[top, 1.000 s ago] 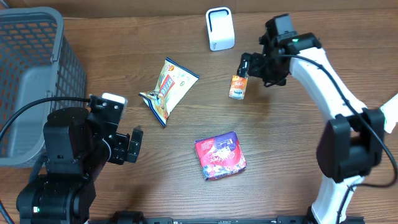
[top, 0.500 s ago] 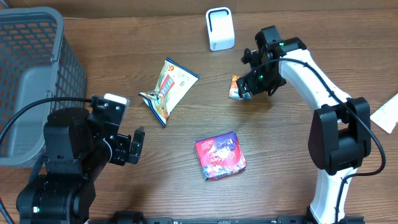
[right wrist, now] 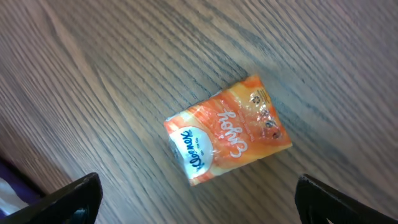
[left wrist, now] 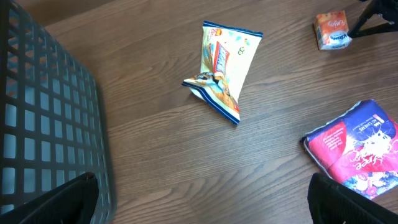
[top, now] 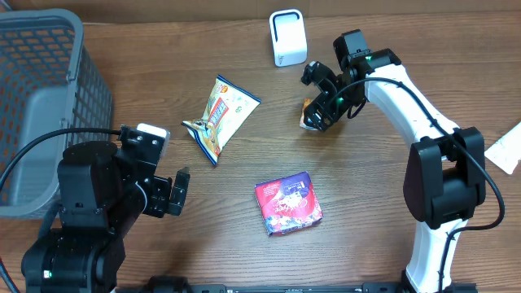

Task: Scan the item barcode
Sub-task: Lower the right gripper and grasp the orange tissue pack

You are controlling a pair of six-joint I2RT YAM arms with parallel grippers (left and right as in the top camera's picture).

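Nearest, at the left, the left hand (top: 177,192) is hanging over the wooden surface (top: 366,220) with its fingers spread wide and gripping nothing. To its right, a red and purple packet (top: 289,203) is lying flat on the surface, well apart from both hands. Farther back and left of centre, a crinkled snack bag (top: 220,118) printed in white, yellow and blue is lying with its pinched end pointing toward the near side. A grey plastic basket (top: 49,49) is sitting along the left edge, reaching from beside the left arm to the far corner. At the right edge a white sheet (top: 505,148) is showing only partly.

Farther on and right of centre, the small orange packet (right wrist: 227,140) is lying flat on the surface with its printed face up. The right hand (top: 319,96) is hovering directly over it, its fingers standing fully apart, empty and not touching the packet, which is partly hidden in the overhead view. Farthest back, just left of the right hand, the white scanner (top: 288,38) is standing upright, apart from the orange packet.
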